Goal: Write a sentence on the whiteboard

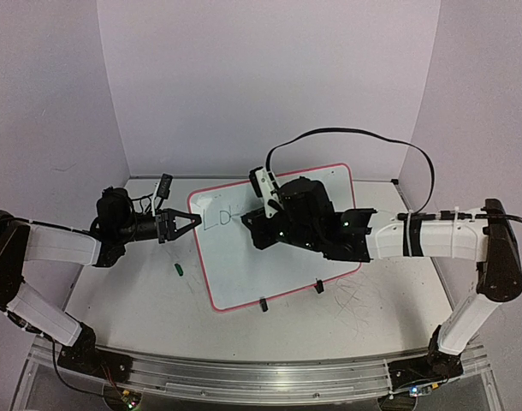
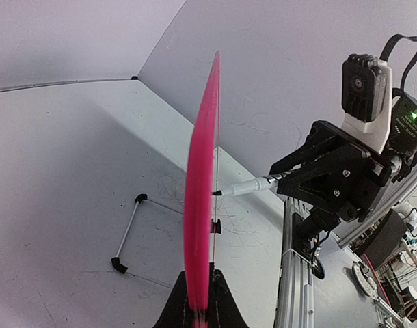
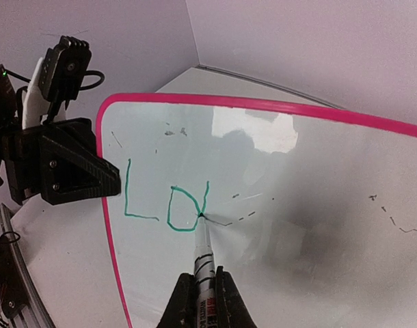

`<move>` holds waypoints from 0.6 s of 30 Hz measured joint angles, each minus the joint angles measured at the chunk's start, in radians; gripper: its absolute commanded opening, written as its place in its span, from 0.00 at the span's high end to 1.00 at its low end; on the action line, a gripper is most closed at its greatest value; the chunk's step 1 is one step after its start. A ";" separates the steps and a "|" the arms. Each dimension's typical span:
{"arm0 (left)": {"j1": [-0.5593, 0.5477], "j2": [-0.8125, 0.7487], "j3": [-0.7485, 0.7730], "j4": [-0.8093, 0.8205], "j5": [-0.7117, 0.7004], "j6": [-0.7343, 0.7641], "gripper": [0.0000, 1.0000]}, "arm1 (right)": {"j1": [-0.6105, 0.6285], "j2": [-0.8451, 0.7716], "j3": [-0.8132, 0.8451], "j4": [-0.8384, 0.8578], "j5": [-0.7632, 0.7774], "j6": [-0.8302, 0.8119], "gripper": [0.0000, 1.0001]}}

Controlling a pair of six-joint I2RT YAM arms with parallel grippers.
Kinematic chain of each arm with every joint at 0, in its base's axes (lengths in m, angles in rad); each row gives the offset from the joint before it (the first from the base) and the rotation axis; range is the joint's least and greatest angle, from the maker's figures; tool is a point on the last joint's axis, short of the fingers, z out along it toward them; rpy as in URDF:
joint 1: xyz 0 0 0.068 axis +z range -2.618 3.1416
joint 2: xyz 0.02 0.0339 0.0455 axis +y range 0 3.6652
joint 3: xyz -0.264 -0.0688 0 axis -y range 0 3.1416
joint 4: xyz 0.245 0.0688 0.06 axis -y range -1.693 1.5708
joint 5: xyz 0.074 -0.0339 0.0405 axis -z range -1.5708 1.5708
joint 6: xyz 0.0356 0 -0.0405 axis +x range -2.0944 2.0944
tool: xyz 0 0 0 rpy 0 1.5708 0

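Whiteboard (image 1: 244, 265): above the desk (image 1: 124, 291) between the two arms, turned at an angle to the desk's edges; pink rim, and two black clips (image 1: 263, 304) on its near edge. It is raised off the desk, not lying flat on it.
Left claw (image 1: 186, 224): closed on the whiteboard's left rim; in the left wrist view the pink edge runs up from between its fingers (image 2: 219, 311).
Right claw (image 3: 202, 301): clamped around a marker (image 3: 204, 253), reaching in over the board from the right.
Marker tip: touching the board surface at the foot of the last green stroke.
Sentence (image 3: 167, 201): only its start shows, in thin green near the board's upper left corner: "L" and a loop with a stroke rising from its right side.
Small green object (image 1: 178, 269): on the desk just left of the board, below the left claw.
Grey scribbles (image 1: 364, 300): on the desk to the right of the board's near corner.
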 measured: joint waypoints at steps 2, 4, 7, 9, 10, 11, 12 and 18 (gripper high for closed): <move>0.000 0.000 0.000 -0.001 0.000 0.000 1.00 | 0.004 0.000 -0.006 -0.002 0.000 0.005 1.00; 0.000 0.000 0.000 -0.002 0.000 0.000 1.00 | 0.008 -0.001 -0.012 -0.003 0.001 0.011 1.00; 0.000 0.000 0.000 -0.003 0.000 0.000 1.00 | 0.011 -0.003 -0.024 -0.005 0.003 0.020 1.00; 0.000 0.000 0.000 -0.003 0.000 0.001 1.00 | 0.012 -0.007 -0.030 -0.006 0.004 0.022 1.00; 0.000 0.000 0.000 -0.003 0.000 0.001 1.00 | 0.012 -0.008 -0.032 -0.007 0.005 0.024 1.00; 0.000 -0.001 0.000 -0.003 0.000 0.001 1.00 | 0.012 -0.008 -0.033 -0.007 0.007 0.024 1.00; 0.000 -0.001 0.000 -0.003 0.000 0.001 1.00 | 0.012 -0.008 -0.033 -0.007 0.007 0.025 1.00; 0.000 -0.001 0.000 -0.003 0.000 0.002 1.00 | 0.014 -0.008 -0.032 -0.006 0.015 0.025 1.00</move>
